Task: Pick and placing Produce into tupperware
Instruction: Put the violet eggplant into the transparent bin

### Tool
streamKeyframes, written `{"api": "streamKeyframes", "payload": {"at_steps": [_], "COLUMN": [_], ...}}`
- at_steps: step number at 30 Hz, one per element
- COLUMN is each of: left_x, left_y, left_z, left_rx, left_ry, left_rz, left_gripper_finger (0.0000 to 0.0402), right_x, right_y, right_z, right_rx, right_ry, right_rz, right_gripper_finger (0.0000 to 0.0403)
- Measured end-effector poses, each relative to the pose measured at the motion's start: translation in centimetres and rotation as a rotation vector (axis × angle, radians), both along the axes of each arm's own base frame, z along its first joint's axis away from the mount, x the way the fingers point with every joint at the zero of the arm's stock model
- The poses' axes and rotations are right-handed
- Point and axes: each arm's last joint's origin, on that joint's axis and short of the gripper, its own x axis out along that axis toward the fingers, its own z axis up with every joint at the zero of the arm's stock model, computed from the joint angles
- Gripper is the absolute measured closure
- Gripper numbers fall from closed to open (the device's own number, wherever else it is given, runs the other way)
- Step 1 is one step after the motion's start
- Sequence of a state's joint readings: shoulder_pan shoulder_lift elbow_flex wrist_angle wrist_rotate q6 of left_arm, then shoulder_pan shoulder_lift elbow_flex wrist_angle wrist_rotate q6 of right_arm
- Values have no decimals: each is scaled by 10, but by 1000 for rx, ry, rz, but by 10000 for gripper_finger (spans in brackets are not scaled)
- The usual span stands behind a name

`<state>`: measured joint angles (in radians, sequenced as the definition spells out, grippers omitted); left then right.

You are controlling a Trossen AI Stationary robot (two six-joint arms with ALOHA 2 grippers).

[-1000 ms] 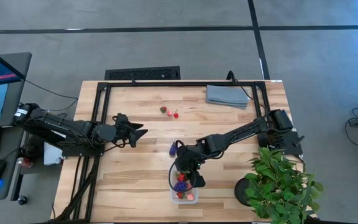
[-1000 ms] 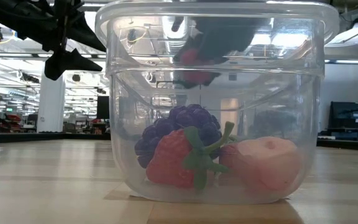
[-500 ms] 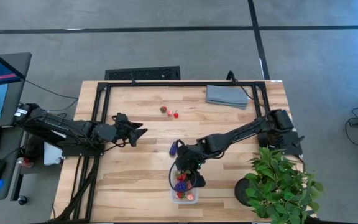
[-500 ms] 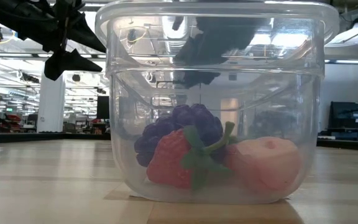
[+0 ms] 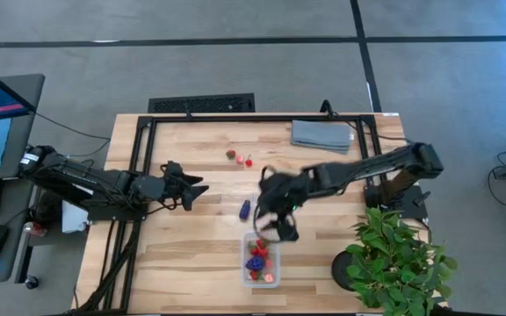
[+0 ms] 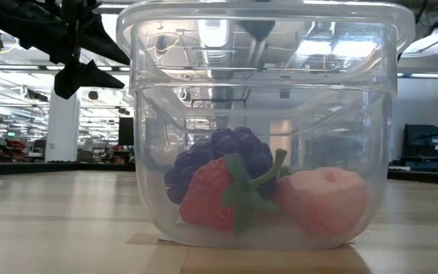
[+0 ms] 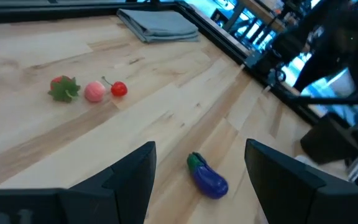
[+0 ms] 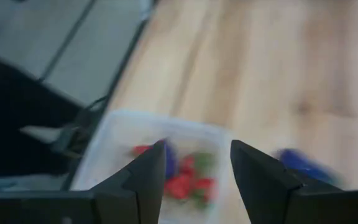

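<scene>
**Mia:** Where is the right gripper?

**Ben:** It hangs above the wooden table, near the middle. Its two dark fingers are spread apart, and nothing is between them.

**Mia:** What is close to it?

**Ben:** The small clear plastic box with round corners sits just at 6 o'clock from it, near the front edge of the table. Inside lie a red strawberry with green leaves, a bumpy dark purple berry and a pale pink piece. They are touching each other on the bottom of the box.

**Mia:** Is more fruit out on the table?

**Ben:** Yes. A long dark purple eggplant with a green cap lies just at 9 o'clock from the right gripper. Farther off, at about 11 o'clock, three tiny pieces sit in a row: a brownish-red one with green leaves, a round pink one and a little red cherry.

**Mia:** And the left gripper?

**Ben:** It waits over the left side of the table. Its fingers are spread wide and hold nothing. The eggplant lies ahead of it.

**Mia:** Anything else?

**Ben:** A folded grey cloth rests at the far right of the table. A green leafy potted plant stands at the near right corner.
</scene>
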<state>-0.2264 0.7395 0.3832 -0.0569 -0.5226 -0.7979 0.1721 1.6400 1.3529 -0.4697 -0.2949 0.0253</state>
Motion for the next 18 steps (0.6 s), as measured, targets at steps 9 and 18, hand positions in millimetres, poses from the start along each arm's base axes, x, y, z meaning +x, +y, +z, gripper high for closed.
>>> {"api": "streamKeyframes", "payload": {"at_steps": [9, 18], "left_x": [0, 2], "left_y": [1, -1], "left_z": [0, 2], "left_rx": [248, 628], "left_ry": [85, 180], "left_rz": [-79, -349], "left_gripper_finger": [166, 166], "right_x": [-46, -70], "right_y": [-62, -119], "right_z": [50, 58], "right_rx": [-317, -450], "right_ry": [-88, -14], "right_rz": [-265, -413], "right_gripper_finger": [204, 205]}}
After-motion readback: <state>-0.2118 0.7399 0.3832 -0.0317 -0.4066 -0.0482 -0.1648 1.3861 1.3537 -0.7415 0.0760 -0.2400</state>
